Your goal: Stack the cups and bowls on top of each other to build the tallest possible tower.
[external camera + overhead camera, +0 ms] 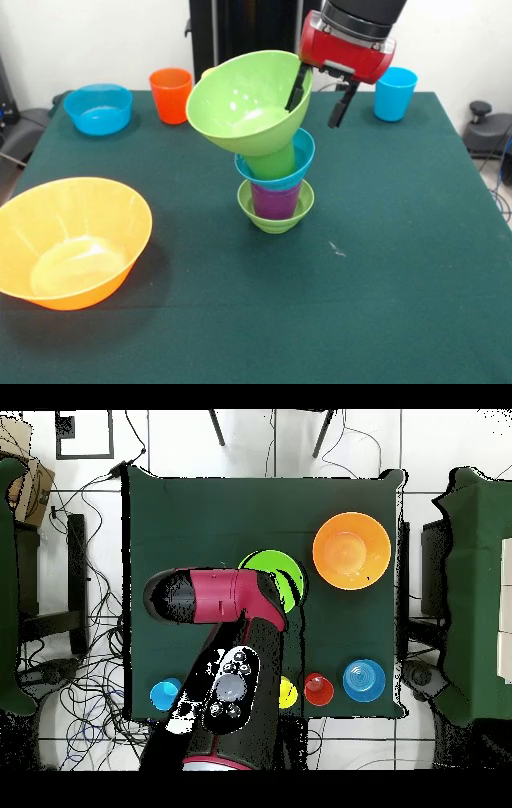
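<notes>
Middle of the table, and there's the tower [276,192]: a small green bowl [275,216] at the bottom, a purple cup [275,200] standing in it, a small blue bowl [280,166] on top of that, and a green cup [272,164] sitting inside the blue one. Right on the peak, a medium green bowl [246,100] rests on the green cup, tipped hard over, its open mouth facing up and toward the front-left of the front view. The gripper [318,100] is at that bowl's right rim: one black finger [298,88] sits against the rim, the other hangs in open air off to the right, so the jaws are apart and not pinching anything. From overhead, the red and black arm [225,599] covers most of the stack, with only the green bowl's edge peeking out beside it.

Further out now: the big orange bowl [70,240] sits upright at the near left of the front view, well apart from the tower. At the far left, a medium blue bowl [98,108], and just beside it an orange cup [170,94]. A light blue cup [395,93] stands at the far right. The overhead view also picks up a yellow cup [288,691], just beside the orange one on the dark green table [384,264].
</notes>
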Controlling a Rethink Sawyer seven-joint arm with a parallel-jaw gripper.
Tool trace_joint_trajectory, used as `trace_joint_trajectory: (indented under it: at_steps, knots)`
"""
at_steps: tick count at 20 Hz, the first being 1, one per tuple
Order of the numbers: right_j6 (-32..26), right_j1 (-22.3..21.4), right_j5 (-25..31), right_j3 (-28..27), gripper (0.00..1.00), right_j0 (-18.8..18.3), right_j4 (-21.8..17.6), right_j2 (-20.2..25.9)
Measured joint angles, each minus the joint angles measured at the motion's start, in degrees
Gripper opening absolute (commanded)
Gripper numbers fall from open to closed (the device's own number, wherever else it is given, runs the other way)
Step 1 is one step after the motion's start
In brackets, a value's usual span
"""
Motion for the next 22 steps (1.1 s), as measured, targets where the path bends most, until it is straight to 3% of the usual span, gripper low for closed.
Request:
trace_joint_trajectory:
  at_steps: [6,14,22]
  knots:
    - [0.0,-0.9,0.2,0.1,1.0,-0.1,0.0,0.0]
    - [0.0,-7.2,4.2,0.4,1.0,-1.4,0.0,-0.5]
    - [0.0,-10.4,6.2,0.4,1.0,-2.3,0.0,-0.6]
